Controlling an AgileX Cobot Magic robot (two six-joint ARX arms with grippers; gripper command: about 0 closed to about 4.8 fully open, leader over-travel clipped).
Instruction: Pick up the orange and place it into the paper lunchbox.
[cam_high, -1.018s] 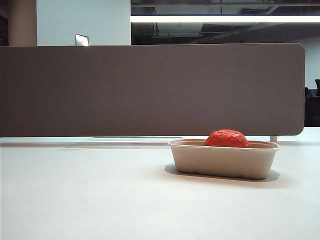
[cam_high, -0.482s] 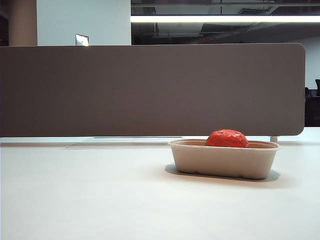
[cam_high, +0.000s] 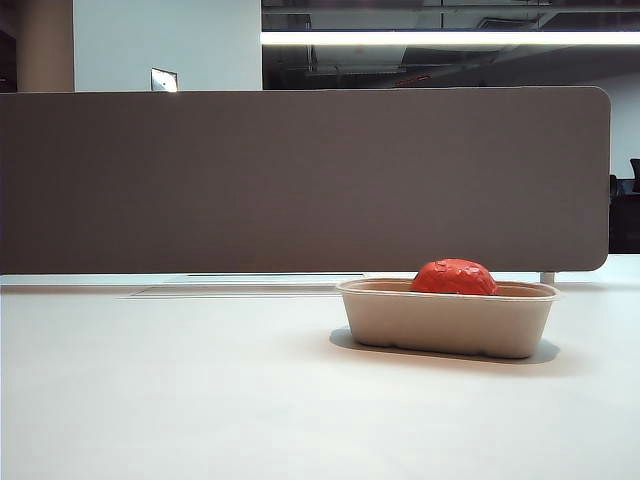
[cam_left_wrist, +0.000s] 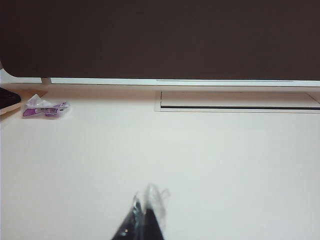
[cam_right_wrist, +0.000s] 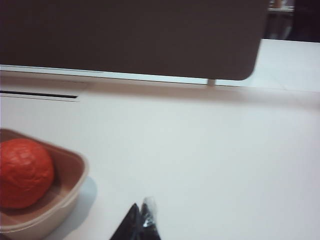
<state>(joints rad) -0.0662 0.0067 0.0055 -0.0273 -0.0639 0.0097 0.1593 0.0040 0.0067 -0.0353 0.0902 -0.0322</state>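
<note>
Across the last second we find nothing altered in the exterior view: the orange (cam_high: 455, 277) lies inside the paper lunchbox (cam_high: 447, 322), so we judge the placement complete. The right gripper (cam_right_wrist: 141, 220), fingertips together and holding nothing, hangs over the table (cam_high: 200, 400) just beside the lunchbox; the left gripper (cam_left_wrist: 145, 212), almost closed, hangs well apart. We can read no brand, label or writing
</note>
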